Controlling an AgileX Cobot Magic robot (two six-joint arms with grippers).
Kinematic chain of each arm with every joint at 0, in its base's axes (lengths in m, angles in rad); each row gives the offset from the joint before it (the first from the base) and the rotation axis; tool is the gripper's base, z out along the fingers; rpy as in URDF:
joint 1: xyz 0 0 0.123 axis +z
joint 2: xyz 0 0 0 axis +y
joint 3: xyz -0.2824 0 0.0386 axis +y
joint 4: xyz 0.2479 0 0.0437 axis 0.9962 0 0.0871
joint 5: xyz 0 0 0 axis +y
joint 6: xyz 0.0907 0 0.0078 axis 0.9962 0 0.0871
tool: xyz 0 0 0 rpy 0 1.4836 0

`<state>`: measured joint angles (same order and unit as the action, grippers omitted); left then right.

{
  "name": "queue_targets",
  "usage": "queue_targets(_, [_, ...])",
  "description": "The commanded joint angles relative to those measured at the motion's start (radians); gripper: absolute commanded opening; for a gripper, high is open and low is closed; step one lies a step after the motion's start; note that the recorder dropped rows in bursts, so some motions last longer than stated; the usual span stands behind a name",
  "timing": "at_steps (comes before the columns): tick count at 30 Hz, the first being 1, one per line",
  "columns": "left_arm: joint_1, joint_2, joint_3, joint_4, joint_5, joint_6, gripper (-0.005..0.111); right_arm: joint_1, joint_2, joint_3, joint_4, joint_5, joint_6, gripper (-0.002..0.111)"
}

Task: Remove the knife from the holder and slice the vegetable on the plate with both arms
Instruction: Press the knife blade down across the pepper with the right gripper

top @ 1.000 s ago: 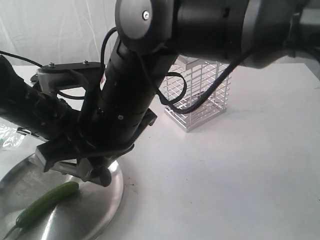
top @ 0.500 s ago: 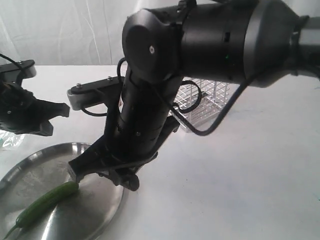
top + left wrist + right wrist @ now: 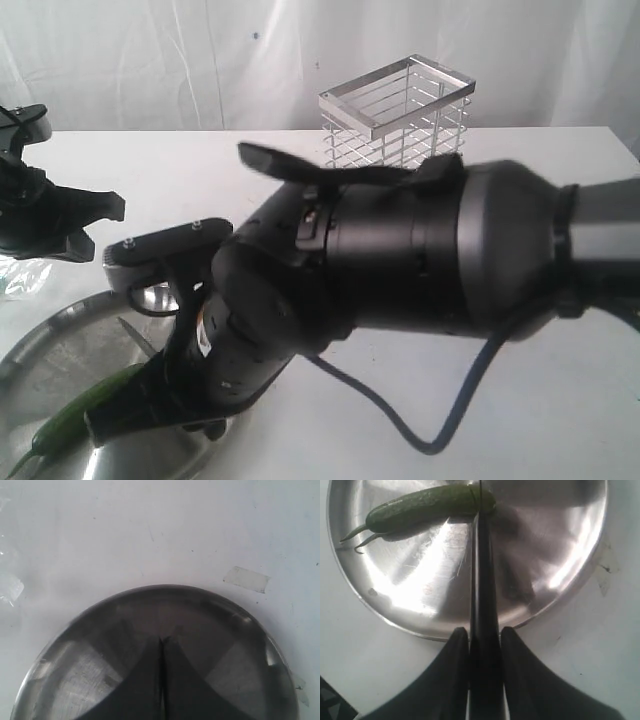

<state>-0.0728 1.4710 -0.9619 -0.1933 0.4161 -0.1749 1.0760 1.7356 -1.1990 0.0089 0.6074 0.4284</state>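
The right arm (image 3: 430,260) is a bulky run of rounded dark grey and black casings, with a black cable (image 3: 437,448) looping below at six o'clock. A dark grey bracket (image 3: 165,243) with small screw heads sits at its nine o'clock; the left arm (image 3: 45,215) is matte black.

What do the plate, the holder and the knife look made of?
The plate: likely stainless steel, polished; bright glare and fine scratches. The holder: thin silver metal wire with a flat rim, in an open grid. The knife: dark blade with a dull finish; bare or coated metal, cannot tell.
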Motion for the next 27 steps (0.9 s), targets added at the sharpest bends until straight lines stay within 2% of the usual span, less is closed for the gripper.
queue_targets(1, [0.002,-0.013,-0.005,-0.012,0.029,0.018,0.0,0.014,0.017,0.048,-0.032,-0.094,0.056,0.0])
queue_targets(27, [0.002,-0.013,-0.005,-0.014,0.031,0.021,0.0,0.063,0.024,0.083,-0.069,-0.095,0.083,0.0])
